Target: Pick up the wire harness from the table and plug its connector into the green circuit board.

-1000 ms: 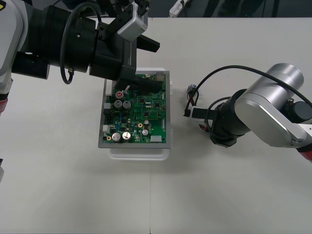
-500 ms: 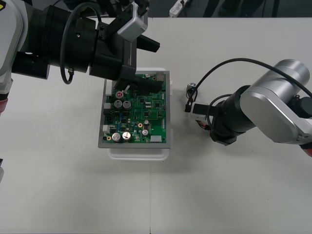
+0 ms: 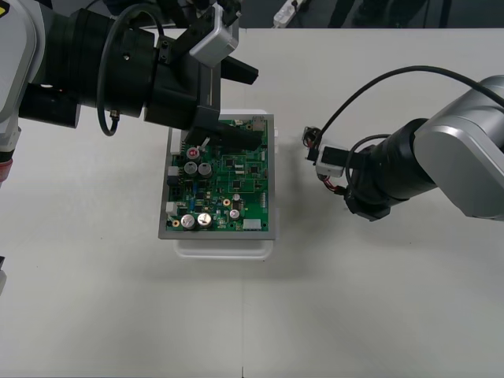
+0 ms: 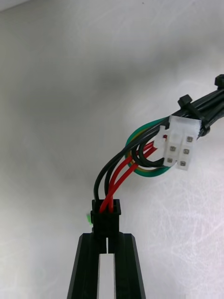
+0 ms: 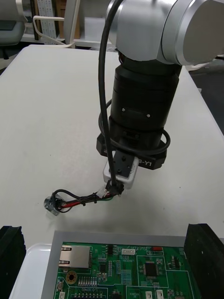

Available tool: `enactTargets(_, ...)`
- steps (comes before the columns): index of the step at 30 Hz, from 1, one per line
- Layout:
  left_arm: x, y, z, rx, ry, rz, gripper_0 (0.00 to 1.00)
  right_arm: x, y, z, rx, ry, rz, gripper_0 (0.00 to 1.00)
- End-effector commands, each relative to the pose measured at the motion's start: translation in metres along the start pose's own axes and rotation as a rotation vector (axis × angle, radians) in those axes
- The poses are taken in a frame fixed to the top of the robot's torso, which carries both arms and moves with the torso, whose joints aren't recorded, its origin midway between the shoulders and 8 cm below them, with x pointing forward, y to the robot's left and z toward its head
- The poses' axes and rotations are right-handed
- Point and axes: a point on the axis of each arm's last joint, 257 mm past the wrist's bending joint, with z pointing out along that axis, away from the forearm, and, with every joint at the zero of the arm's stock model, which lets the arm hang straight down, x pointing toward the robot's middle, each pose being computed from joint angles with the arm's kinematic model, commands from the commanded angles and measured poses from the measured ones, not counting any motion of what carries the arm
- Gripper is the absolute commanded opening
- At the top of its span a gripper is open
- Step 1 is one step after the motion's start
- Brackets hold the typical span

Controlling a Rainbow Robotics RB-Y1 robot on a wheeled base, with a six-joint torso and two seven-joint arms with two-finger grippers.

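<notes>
The light table (image 3: pixel 362 315) carries everything, and the green circuit board (image 3: pixel 224 185) serves as the mark for the rest. The left arm (image 3: pixel 118 71) reaches in over the board's far left part. The left gripper (image 5: pixel 108 245) hangs above the board with its fingers (image 5: pixel 204 257) spread wide and nothing between them. The right arm (image 3: pixel 457 161) stands to the right of the board, clear of it, with its wrist turned toward the board. The board lies flat in a grey frame on a white base (image 3: pixel 224 250), whose rim shows past the board's near and far edges; the base holds nothing but the board. The wire harness (image 4: pixel 140 159) is off to the right of the board, just beyond its far right corner and not touching it. The right gripper (image 4: pixel 107 243) has its two black fingers drawn together, pinching the harness's black plug (image 4: pixel 106 216). The plug is not in the board. From the plug, red and black wires curve up to join a green loop beside a white connector block (image 4: pixel 181 145). The round metal socket (image 5: pixel 50 205) hangs at the harness's other end, low between the gripper and the board. Whether it touches the table cannot be told.
</notes>
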Motion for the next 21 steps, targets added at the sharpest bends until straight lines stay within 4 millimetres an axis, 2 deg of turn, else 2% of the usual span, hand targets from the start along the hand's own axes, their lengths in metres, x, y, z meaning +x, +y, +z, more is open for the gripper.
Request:
enactTargets(1,-0.032,0.011,0.005,-0.029,-0.048,-0.004,1.0,0.005,-0.029,-0.031,0.072,-0.005,-0.049,0.0)
enactTargets(5,-0.032,0.011,0.005,-0.029,-0.048,-0.004,1.0,0.012,-0.032,-0.038,0.082,0.009,-0.069,0.0)
enactTargets(15,-0.032,0.011,0.005,-0.029,-0.048,-0.004,1.0,0.011,-0.031,-0.052,0.054,-0.029,-0.07,0.0)
enactTargets(16,-0.001,0.001,0.013,-0.005,-0.014,-0.069,1.0,0.01,-0.03,-0.053,0.045,-0.038,-0.071,0.0)
enactTargets(21,0.002,0.002,0.01,0.005,-0.016,-0.085,1.0,0.009,-0.025,-0.06,0.012,-0.061,-0.068,0.0)
